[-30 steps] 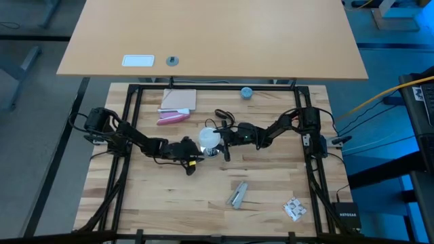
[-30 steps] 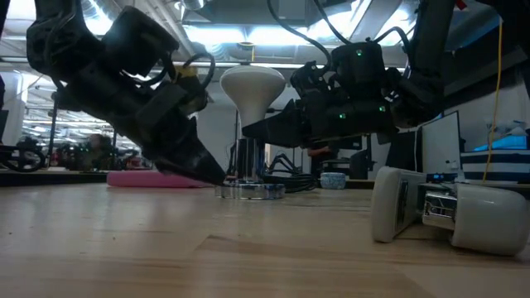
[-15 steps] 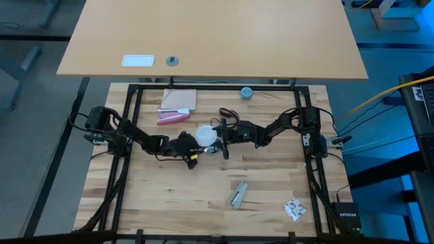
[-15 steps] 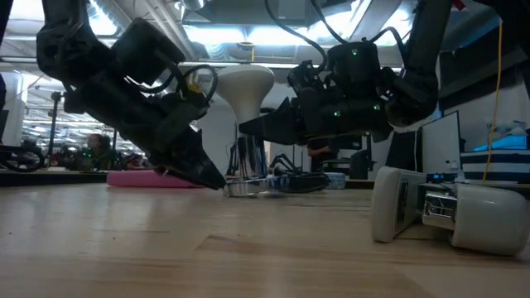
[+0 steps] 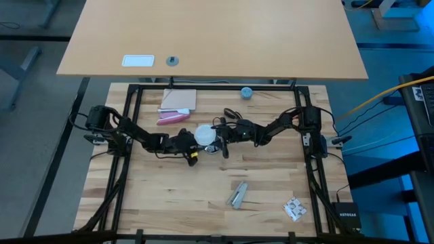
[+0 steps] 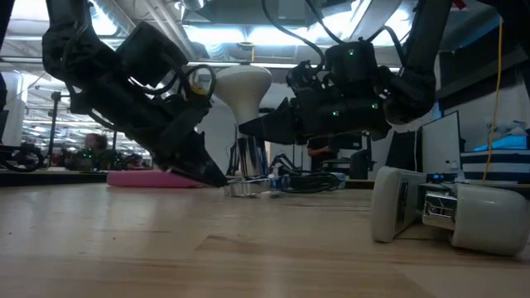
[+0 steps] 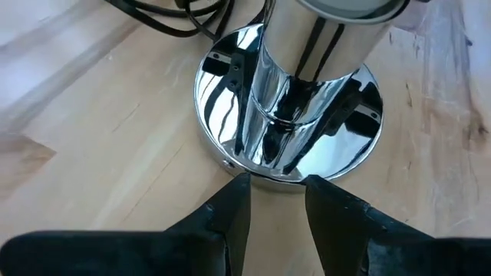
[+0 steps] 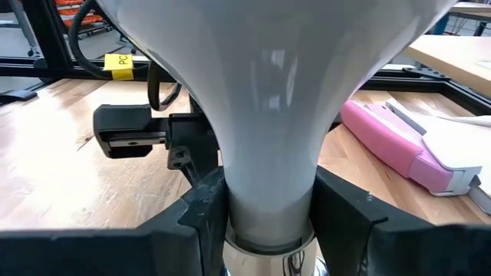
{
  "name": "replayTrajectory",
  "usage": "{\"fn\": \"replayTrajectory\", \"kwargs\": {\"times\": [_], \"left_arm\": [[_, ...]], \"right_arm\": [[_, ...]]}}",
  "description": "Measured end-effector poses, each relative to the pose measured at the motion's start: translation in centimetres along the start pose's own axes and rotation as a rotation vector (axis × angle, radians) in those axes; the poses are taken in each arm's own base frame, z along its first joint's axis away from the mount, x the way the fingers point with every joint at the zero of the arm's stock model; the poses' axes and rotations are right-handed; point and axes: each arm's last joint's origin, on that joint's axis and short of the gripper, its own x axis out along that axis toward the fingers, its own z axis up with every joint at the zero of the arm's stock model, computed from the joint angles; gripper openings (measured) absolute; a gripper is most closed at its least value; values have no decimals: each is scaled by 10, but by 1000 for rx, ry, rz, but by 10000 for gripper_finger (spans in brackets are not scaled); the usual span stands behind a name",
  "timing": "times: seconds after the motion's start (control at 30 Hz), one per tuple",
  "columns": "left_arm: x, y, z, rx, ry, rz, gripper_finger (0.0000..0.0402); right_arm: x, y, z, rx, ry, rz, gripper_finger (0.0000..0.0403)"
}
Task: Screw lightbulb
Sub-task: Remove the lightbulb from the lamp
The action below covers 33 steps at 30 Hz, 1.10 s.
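Note:
The frosted-white lightbulb point(image 5: 205, 134) stands upright, globe up, its neck in the silvery socket point(image 7: 295, 107), whose round mirror base point(image 6: 248, 189) rests flat on the wooden table. My right gripper point(image 6: 251, 128) reaches in level from the table's right and is shut on the bulb's neck. My left gripper point(image 7: 278, 184) slants down from the table's left; its fingers stand a little apart, with their tips at the base's rim. A black cord point(image 5: 227, 116) runs off behind the socket. My left gripper has both fingertips point(image 7: 242, 184) against the near rim of the socket's base point(image 7: 276, 176), slanting down from the table's left; nothing sits between the fingers. My right gripper pinches the bulb's narrow neck point(image 8: 268, 192), just above the socket's mouth, between its two fingers. The fingers come level from the table's right and lie across the neck. The bulb stays upright in the socket.
A pink object point(image 5: 171, 118) and a pad point(image 5: 180, 99) lie at the far left, a blue-grey cap point(image 5: 246, 92) at the far edge. Nearer lie a grey piece point(image 5: 237, 194) and a white crumpled item point(image 5: 293, 209).
My left gripper has swung toward the table's far edge, its tips staying at the base's rim. The socket and bulb have slid a little that way along the table, still upright. My right gripper has kept its hold on the neck.

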Motion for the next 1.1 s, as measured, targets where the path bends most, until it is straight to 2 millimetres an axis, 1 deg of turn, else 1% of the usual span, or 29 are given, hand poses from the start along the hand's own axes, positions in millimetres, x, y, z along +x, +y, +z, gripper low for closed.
{"fn": "replayTrajectory", "kwargs": {"times": [0.23, 0.37, 0.43, 0.63, 0.73, 0.87, 0.97, 1.1], "left_arm": [[0, 3, 1, 50, -25, 71, 115], [1, 7, 3, 48, -62, 163, 115], [1, 9, 4, 43, -66, 180, 115], [2, 13, 6, 22, -69, 187, 115], [2, 10, 5, 12, -44, 116, 115], [-3, 5, 8, -27, 12, -57, 115], [-13, 3, 16, -40, 31, -147, 115], [-30, 2, 26, -40, 46, -196, 115]], "right_arm": [[0, 2, 0, 6, 0, 56, 162], [1, 6, -3, 17, 14, 146, 163], [1, 9, -2, 25, 12, 176, 163], [2, 13, -3, 27, 20, 165, 163], [2, 12, -2, 26, 17, 153, 163], [2, 12, -2, 25, 17, 126, 163], [2, 11, -2, 24, 17, 117, 163], [2, 11, -2, 24, 16, 113, 163]]}}
